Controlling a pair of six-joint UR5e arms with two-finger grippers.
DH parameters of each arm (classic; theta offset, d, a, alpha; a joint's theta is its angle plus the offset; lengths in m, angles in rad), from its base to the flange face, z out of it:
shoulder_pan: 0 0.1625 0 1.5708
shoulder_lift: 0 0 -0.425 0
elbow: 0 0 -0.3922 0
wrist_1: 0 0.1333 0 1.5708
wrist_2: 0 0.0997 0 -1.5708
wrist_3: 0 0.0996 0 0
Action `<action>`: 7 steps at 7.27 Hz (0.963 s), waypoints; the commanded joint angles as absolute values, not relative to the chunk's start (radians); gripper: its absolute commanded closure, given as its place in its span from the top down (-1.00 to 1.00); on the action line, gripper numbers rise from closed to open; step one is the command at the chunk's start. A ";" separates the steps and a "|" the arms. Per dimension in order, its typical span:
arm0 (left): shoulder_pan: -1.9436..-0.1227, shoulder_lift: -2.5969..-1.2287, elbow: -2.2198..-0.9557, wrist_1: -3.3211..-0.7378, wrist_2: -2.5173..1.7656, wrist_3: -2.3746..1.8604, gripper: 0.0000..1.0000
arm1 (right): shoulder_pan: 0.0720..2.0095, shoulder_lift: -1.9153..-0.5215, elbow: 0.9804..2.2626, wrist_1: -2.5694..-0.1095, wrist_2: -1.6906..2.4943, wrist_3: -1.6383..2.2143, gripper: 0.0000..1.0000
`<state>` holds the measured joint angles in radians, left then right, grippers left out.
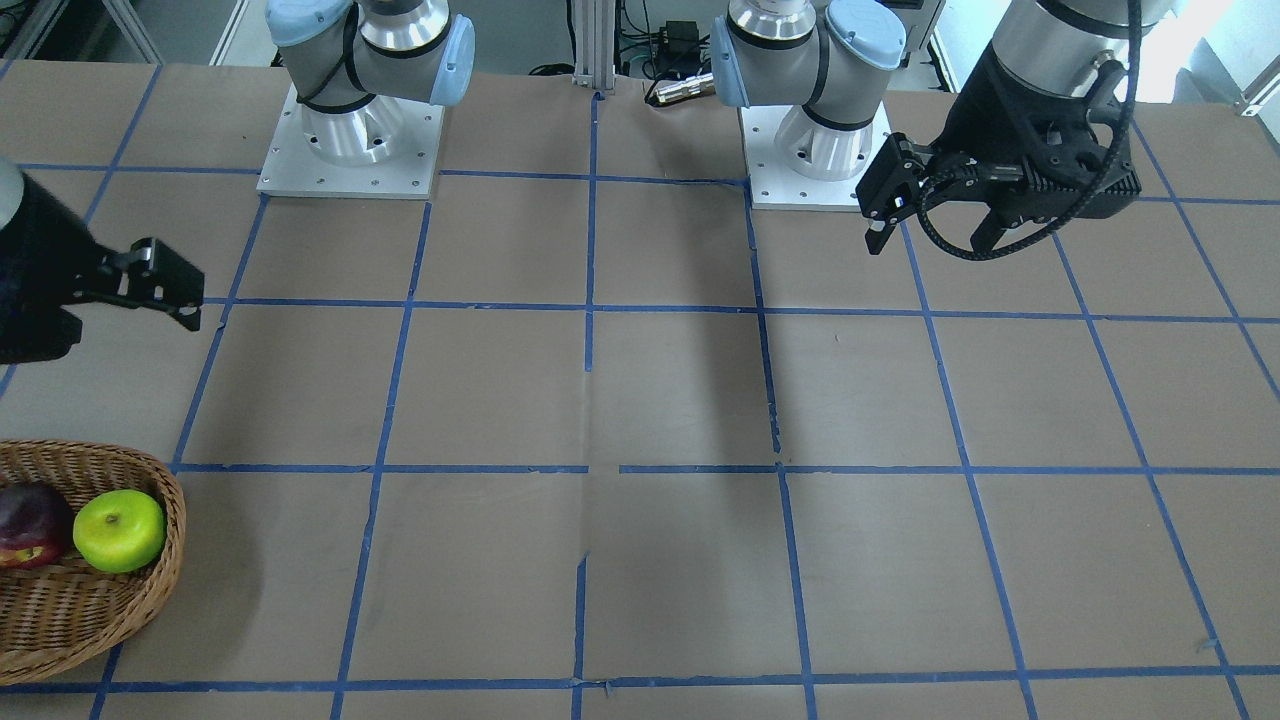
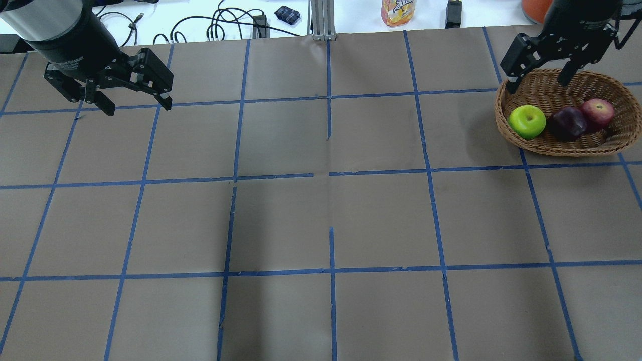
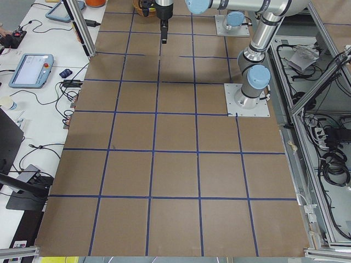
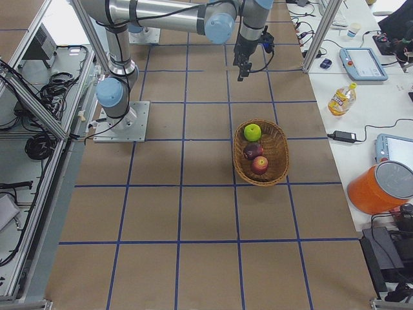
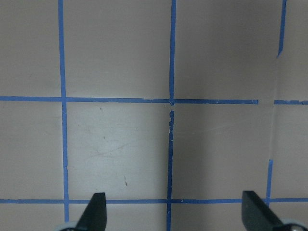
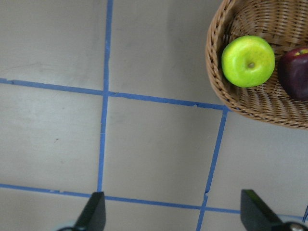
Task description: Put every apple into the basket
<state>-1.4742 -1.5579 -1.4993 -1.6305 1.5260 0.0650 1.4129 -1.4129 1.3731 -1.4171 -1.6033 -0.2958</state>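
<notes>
Wicker basket (image 2: 567, 150) with three apples (image 2: 567, 123): green, maroon, red.

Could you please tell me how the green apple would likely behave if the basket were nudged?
Round and smooth, the green apple would probably roll. It lies by the wall of the basket, whose raised rim would likely contain it. Its glossy skin might slip under a narrow pinch.

Basket (image 1: 100, 625) cut by frame edge; maroon apple (image 6: 295, 72) cropped.
</notes>
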 commanded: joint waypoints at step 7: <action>-1.474 -1.560 -1.503 -1.631 1.528 0.066 1.00 | 1.562 -1.571 1.558 -1.474 -1.555 -0.109 1.00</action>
<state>-1.4741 -1.5607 -1.5021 -1.6306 1.5273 0.0654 1.5619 -1.5671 1.5503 -1.4623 -1.5536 -0.1107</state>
